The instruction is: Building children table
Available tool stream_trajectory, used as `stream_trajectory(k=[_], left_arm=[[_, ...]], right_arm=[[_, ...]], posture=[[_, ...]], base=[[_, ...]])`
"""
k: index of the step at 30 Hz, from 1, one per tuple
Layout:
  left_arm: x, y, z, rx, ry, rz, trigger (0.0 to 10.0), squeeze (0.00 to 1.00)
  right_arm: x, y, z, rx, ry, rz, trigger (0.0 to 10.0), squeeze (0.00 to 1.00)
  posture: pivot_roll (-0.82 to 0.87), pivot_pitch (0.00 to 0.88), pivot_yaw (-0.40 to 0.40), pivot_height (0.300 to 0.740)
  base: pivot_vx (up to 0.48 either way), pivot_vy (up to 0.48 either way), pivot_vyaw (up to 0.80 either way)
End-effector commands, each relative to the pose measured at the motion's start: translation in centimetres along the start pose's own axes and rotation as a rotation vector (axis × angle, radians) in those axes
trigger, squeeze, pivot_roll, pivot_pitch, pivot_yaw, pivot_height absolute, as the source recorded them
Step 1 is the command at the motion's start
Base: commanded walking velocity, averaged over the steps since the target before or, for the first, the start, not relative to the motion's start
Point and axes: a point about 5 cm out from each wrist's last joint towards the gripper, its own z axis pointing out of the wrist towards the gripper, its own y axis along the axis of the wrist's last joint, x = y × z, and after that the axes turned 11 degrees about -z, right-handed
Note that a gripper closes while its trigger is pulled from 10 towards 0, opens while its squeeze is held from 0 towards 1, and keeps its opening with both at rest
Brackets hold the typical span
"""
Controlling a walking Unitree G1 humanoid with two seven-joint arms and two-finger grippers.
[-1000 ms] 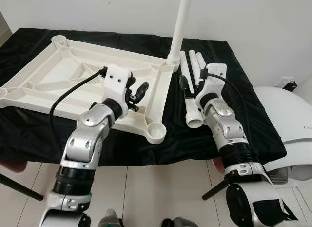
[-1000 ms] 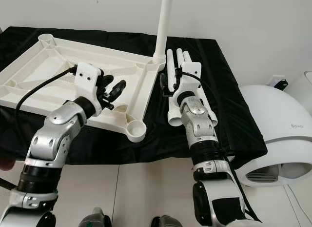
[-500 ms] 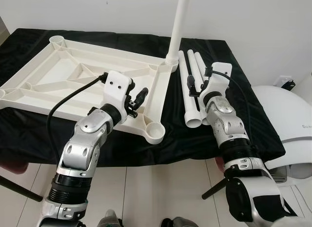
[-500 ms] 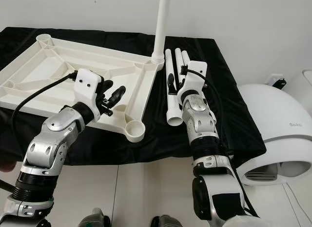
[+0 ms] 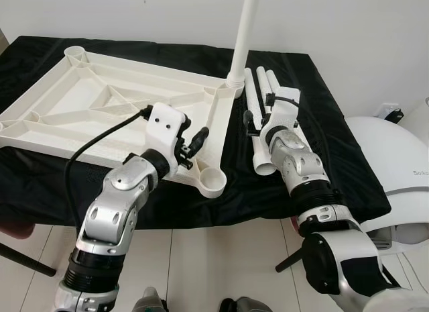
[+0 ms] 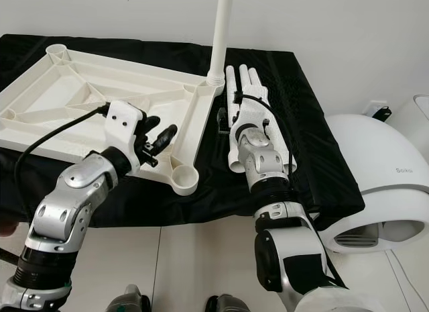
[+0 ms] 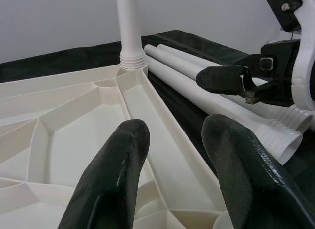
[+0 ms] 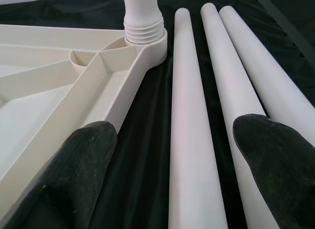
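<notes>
The white plastic tabletop (image 5: 100, 104) lies upside down on the black-draped table. One white leg (image 5: 244, 30) stands upright, screwed into its far right corner socket. Three loose legs (image 5: 257, 87) lie side by side just right of that corner. My left gripper (image 5: 193, 143) hovers open over the tabletop's right rim, close to the empty near-corner socket (image 5: 213, 180). My right gripper (image 8: 179, 130) is open wide above the loose legs, its fingers (image 8: 88, 150) straddling the two legs nearest the tabletop. Neither gripper holds anything.
The black cloth (image 5: 322, 158) covers the table up to its front edge. A white rounded appliance (image 5: 402, 171) stands on the tiled floor to the right. A dark rod (image 5: 20, 255) crosses the floor at the lower left. A white wall is behind.
My right wrist has dropped and turned slightly, keeping its fingers over the legs nearest the tabletop. My left gripper has drifted slightly toward the near-corner socket.
</notes>
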Motion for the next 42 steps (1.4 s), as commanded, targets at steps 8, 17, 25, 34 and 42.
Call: stream_trajectory(k=[8, 17, 25, 34, 42], left_arm=[[-1.2, -0.5, -0.6, 0.032, -0.033, -0.027, 10.0, 0.00], [-1.7, -0.7, -1.2, 0.048, -0.036, -0.048, 10.0, 0.00], [-2.1, -0.9, -1.5, 0.065, -0.038, -0.065, 10.0, 0.00], [-2.2, -0.7, -1.5, 0.064, -0.034, -0.083, 10.0, 0.00], [-2.1, -0.5, -1.4, 0.056, -0.025, -0.095, 10.0, 0.00]], right_arm=[[0.6, -1.3, 0.0, 0.089, -0.010, 0.018, 10.0, 0.00], [1.0, -2.4, -0.5, 0.154, -0.014, 0.056, 10.0, 0.00], [1.2, -3.5, -1.0, 0.253, -0.014, 0.098, 10.0, 0.00], [1.3, -3.7, -1.2, 0.376, -0.001, 0.150, 10.0, 0.00], [1.1, -2.7, -0.8, 0.465, 0.001, 0.192, 10.0, 0.00]], posture=[[0.06, 0.098, -0.068, 0.740], [0.06, 0.127, -0.064, 0.740], [0.06, 0.144, -0.062, 0.740], [0.05, 0.150, -0.061, 0.740], [0.05, 0.160, -0.061, 0.740]], base=[[0.000, 0.000, 0.00], [0.000, 0.000, 0.00], [0.000, 0.000, 0.00], [0.000, 0.000, 0.00], [0.000, 0.000, 0.00]])
